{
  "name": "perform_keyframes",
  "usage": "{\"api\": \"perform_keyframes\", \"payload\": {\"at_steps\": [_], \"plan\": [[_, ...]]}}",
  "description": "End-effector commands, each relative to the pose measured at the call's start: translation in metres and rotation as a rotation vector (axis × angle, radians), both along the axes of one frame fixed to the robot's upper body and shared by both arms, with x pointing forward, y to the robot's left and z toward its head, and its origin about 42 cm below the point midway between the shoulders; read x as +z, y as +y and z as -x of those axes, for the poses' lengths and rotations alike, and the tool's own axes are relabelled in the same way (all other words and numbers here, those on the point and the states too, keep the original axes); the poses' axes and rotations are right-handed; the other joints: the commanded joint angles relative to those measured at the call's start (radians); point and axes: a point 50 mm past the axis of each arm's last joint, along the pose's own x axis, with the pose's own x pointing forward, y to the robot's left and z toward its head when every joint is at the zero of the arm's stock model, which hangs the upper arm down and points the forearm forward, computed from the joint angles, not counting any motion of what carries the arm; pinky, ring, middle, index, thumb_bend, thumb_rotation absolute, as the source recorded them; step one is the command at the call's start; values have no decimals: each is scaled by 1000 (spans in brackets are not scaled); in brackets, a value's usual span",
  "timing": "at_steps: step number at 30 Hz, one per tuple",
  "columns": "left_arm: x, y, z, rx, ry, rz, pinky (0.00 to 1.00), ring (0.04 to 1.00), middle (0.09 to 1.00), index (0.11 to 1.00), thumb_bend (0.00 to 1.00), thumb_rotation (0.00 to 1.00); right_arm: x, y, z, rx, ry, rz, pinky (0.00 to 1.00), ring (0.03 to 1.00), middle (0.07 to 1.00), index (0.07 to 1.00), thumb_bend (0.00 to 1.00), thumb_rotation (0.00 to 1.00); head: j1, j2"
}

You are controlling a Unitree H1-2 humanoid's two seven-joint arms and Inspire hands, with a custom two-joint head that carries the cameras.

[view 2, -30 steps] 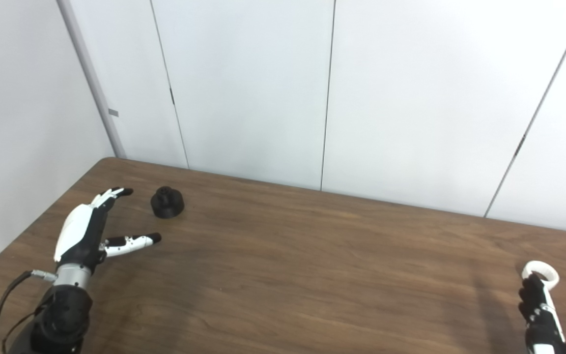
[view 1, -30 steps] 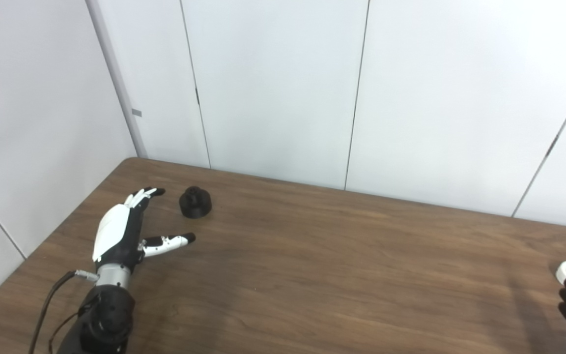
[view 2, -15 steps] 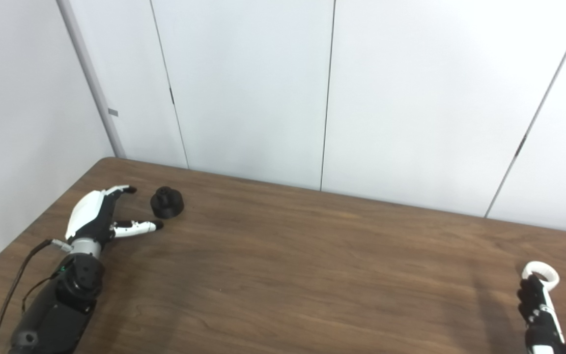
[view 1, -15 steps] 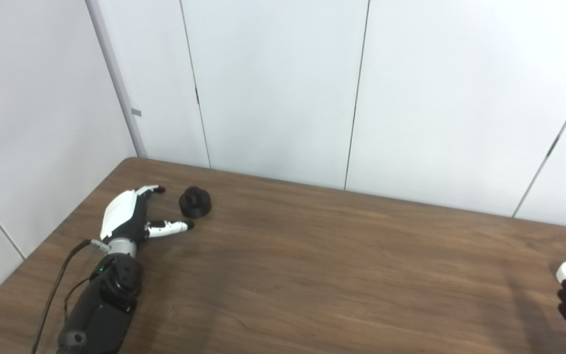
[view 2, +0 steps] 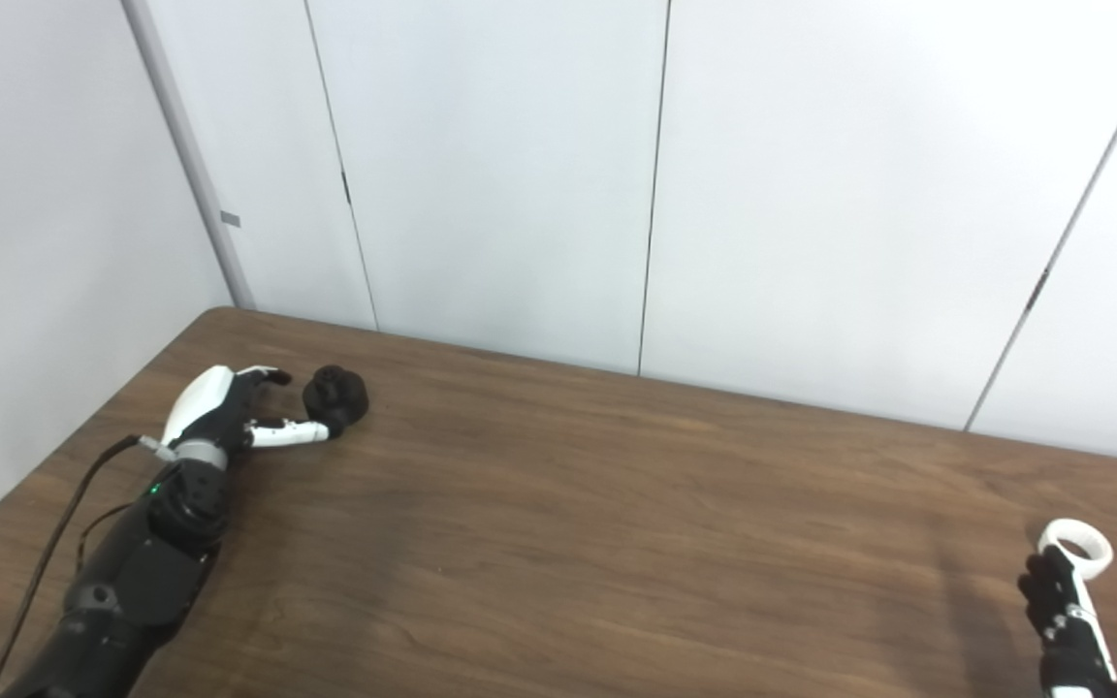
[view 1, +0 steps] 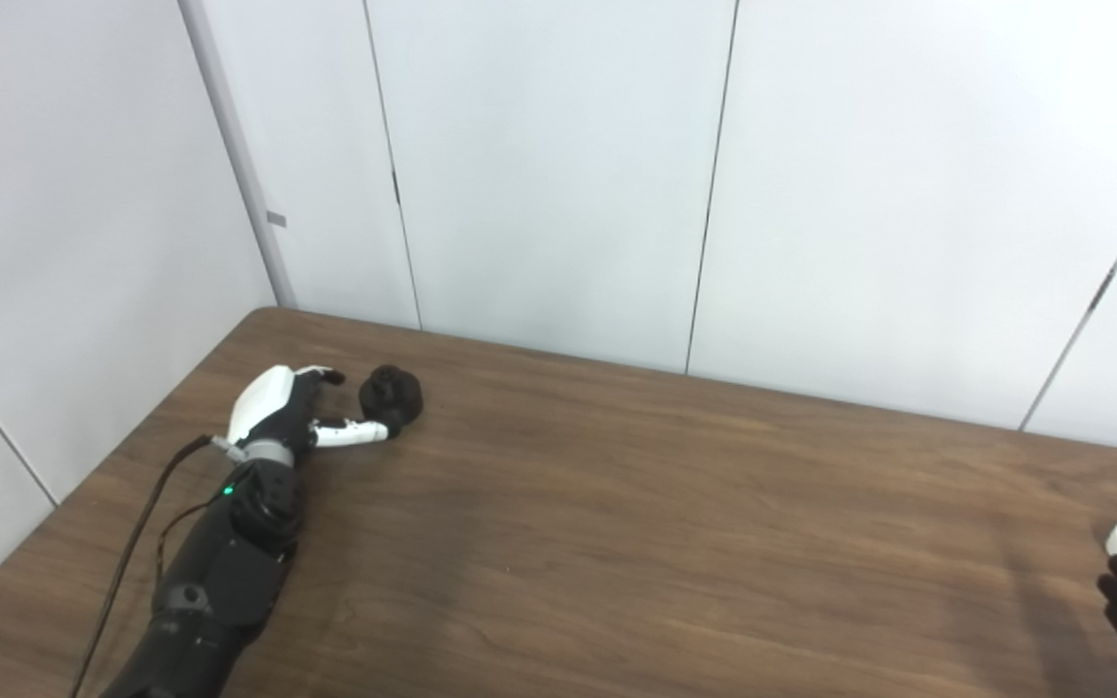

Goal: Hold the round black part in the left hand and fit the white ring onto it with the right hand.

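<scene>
Robot's left hand (view 1: 279,412) (fingers curled) touches round black plastic part (view 1: 391,396) on brown wooden table (view 2: 617,523); right hand (view 2: 1063,620) grasps white ring (view 2: 1077,546), fuller in right eye view.

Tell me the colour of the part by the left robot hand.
Black all over; the round part shows best in the left eye view.

So the surface (view 1: 617,543) is a dark brown wood-grain top, pushed into a corner with white wall panels along its far edge and its left side. Only two small things sit on it, as far as I can see. A round black part (view 1: 391,396) is way over near the far left corner, tipped a bit rather than sitting flat. Over at the right edge there's a white ring (view 2: 1077,545), well apart from the black piece. The wide stretch of wood between them shows just grain and soft shadows.
</scene>
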Motion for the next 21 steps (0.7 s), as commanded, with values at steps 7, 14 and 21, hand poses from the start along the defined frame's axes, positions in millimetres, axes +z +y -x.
{"api": "perform_keyframes", "payload": {"at_steps": [7,14,21], "plan": [[33,0,-24,-21,-75,-46,1000,1000,944,827,1000,380,-45,12,36,-33,162,-70,1000,963,965,985,496,1000,-3,3],[31,-12,-27,-49,-91,-24,1000,1000,944,817,1000,350,-44,13,37,-33,163,-70,1000,960,960,981,488,1000,-7,8],[29,-17,-28,-47,-88,-21,1000,998,935,810,985,335,-43,14,39,-38,162,-59,1000,959,961,982,486,1000,-10,11]]}}
